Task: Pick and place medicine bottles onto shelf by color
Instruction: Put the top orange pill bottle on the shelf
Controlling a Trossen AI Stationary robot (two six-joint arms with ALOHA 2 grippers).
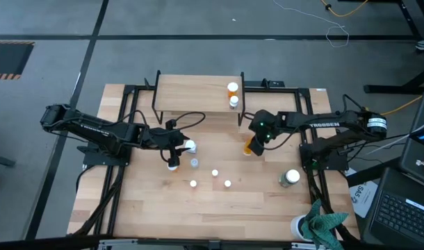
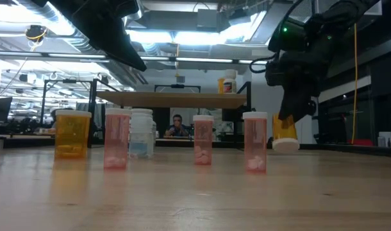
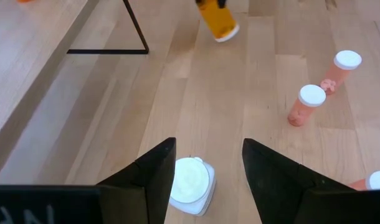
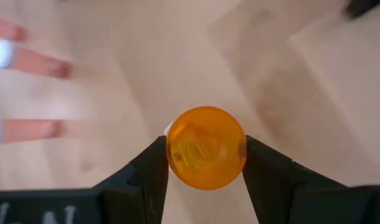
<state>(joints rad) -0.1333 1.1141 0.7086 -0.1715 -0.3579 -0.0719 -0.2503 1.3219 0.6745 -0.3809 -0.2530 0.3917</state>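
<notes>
I find my right claw [image 4: 205, 163] clenched on the amber cylindrical bottle [image 1: 249, 146], cap down, shelf [image 1: 191, 94] at its eleven o'clock; left claw [image 3: 205, 168] released over a white-capped clear bottle [image 3: 190, 185].

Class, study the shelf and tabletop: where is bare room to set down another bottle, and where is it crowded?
The shelf is bare left of its two bottles. The tabletop's near strip is free. Crowded: the middle, around the pink bottles and left gripper.
</notes>
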